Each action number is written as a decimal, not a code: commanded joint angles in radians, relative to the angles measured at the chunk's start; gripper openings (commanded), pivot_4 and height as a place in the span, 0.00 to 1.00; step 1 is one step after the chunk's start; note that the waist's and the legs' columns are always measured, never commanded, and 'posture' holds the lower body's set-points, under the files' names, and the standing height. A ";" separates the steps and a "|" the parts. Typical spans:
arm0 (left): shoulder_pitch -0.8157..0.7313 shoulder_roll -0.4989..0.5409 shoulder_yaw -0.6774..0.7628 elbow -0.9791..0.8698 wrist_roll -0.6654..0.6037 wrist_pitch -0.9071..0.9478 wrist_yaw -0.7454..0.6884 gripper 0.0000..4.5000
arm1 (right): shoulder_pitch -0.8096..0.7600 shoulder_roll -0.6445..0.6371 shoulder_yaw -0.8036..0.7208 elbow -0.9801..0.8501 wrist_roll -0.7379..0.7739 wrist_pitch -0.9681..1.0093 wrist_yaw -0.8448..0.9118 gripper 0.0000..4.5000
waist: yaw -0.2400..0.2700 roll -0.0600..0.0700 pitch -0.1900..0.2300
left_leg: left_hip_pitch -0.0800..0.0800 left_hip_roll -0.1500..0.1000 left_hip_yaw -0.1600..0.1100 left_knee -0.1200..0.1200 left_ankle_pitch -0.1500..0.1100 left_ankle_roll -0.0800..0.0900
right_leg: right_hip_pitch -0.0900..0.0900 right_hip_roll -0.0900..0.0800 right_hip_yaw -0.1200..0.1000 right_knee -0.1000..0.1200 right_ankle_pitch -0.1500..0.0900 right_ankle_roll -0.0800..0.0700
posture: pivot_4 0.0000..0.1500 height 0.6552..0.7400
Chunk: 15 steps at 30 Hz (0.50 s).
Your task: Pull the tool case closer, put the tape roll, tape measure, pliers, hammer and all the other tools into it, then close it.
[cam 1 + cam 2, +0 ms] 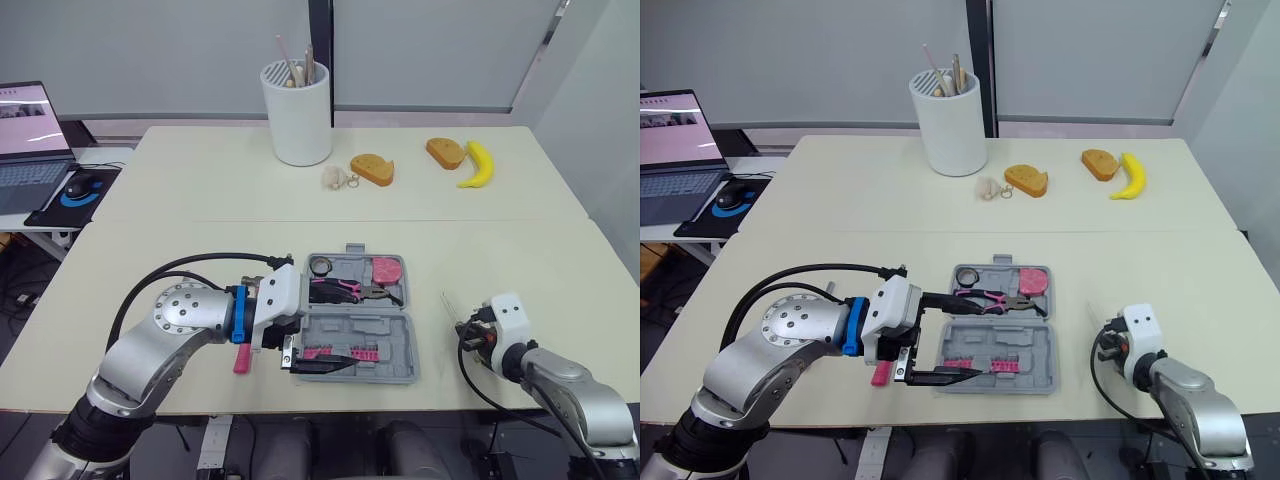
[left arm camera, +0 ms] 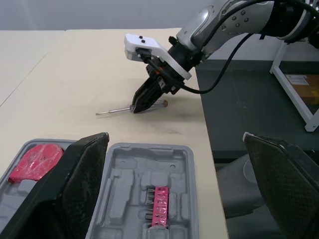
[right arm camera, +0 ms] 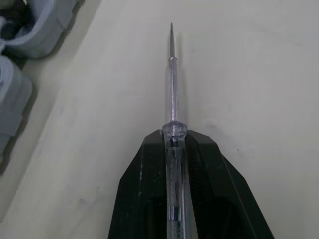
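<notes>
Clamping the screwdriver (image 3: 172, 79) only by its handle, the closed right gripper (image 3: 172, 137) may let the shaft swing and snag the tool case (image 1: 372, 325) rim, where the left gripper (image 1: 945, 338) gapes wide and empty.

No text can be read anywhere (the laptop (image 1: 30, 125) screen's lines are too small).

Cream table (image 1: 200, 200), seam across middle.

Far half: white cylindrical holder (image 1: 297, 115) with sticks, upright. Beside it, small pale keyring trinket (image 1: 335, 177), touching first bread slice (image 1: 373, 169). Further right, second bread slice (image 1: 446, 152) just beside banana (image 1: 478, 165).

Near half: grey tool case (image 1: 395, 335), lid open flat, near front edge. Pink-handled tool (image 1: 242, 358) just left of case, partly hidden. Screwdriver (image 3: 172, 84) right of case, apart from it.
</notes>
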 commanded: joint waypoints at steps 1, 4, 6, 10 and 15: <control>-0.020 -0.008 -0.005 -0.014 -0.006 0.002 0.003 1.00 | -0.025 0.064 -0.039 -0.070 0.004 0.071 -0.098 0.07 | 0.000 0.000 0.000 | 0.000 0.000 0.000 0.000 0.000 0.000 | 0.000 0.000 0.000 0.000 0.000 0.000 | 1.00 1.00; -0.016 -0.004 -0.007 -0.016 -0.002 0.001 0.001 1.00 | -0.026 0.091 -0.016 -0.099 0.011 0.107 -0.117 0.07 | -0.001 0.000 0.000 | 0.000 -0.001 0.000 0.000 0.000 0.000 | 0.000 0.000 0.000 0.000 0.000 0.000 | 1.00 1.00; -0.014 -0.002 -0.008 -0.017 0.000 0.001 0.000 1.00 | -0.026 0.102 -0.012 -0.107 0.015 0.128 -0.128 0.07 | -0.002 0.000 0.000 | 0.000 -0.001 0.000 0.000 0.000 0.000 | 0.000 0.000 0.000 0.000 0.000 0.000 | 1.00 1.00; -0.008 0.002 -0.003 -0.024 -0.004 0.006 0.002 1.00 | -0.022 0.128 -0.017 -0.121 0.014 0.161 -0.160 0.07 | -0.003 0.000 0.000 | 0.000 -0.001 0.000 0.000 0.000 0.000 | 0.000 0.000 0.000 0.000 0.000 0.000 | 1.00 1.00; -0.010 0.001 -0.004 -0.025 -0.003 0.012 0.003 1.00 | -0.015 0.166 -0.023 -0.151 0.034 0.196 -0.172 0.07 | -0.004 0.000 0.000 | 0.000 0.000 0.000 0.000 0.000 0.000 | 0.000 0.001 0.000 0.000 0.000 0.000 | 1.00 1.00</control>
